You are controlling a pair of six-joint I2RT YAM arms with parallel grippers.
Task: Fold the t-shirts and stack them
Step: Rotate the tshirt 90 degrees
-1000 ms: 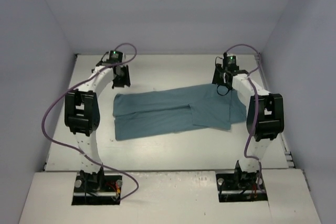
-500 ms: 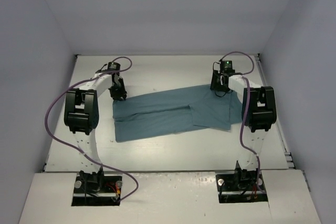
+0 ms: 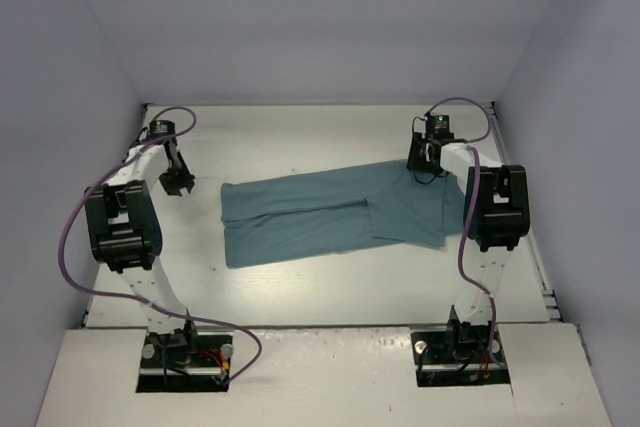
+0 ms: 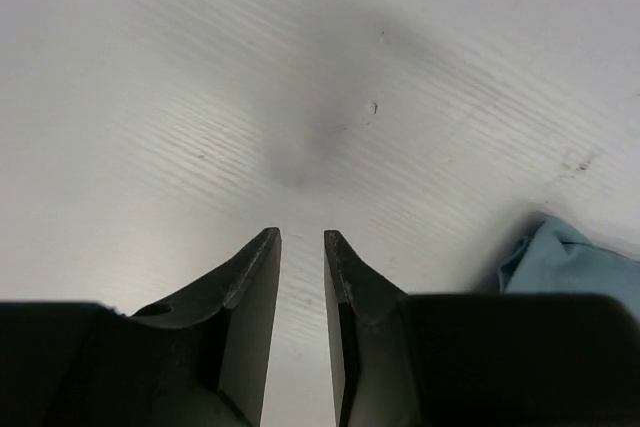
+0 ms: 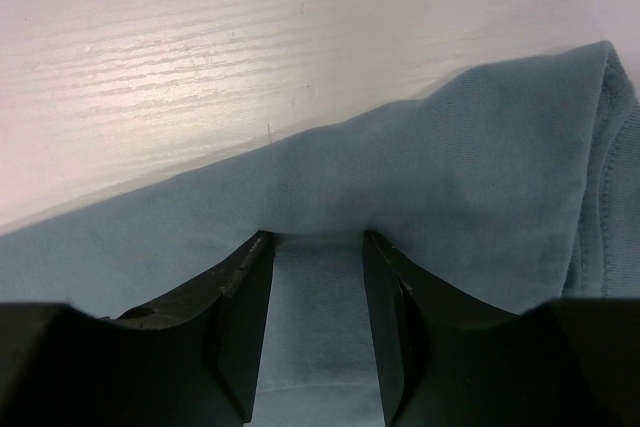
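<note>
T-shirt (image 3: 330, 212) lay spread across the middle of the table (image 3: 300, 287). The left gripper (image 3: 178, 185) had swung away from its corner, fingers nearly together and holding nothing, so that side was let go. The right gripper (image 5: 317, 237) stayed on the far edge, fingers apart. Only its wrist camera showed cloth between them.

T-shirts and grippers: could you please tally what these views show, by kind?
Teal t-shirt: 1
Grippers: 2 (left gripper, right gripper)
Total: 3
</note>
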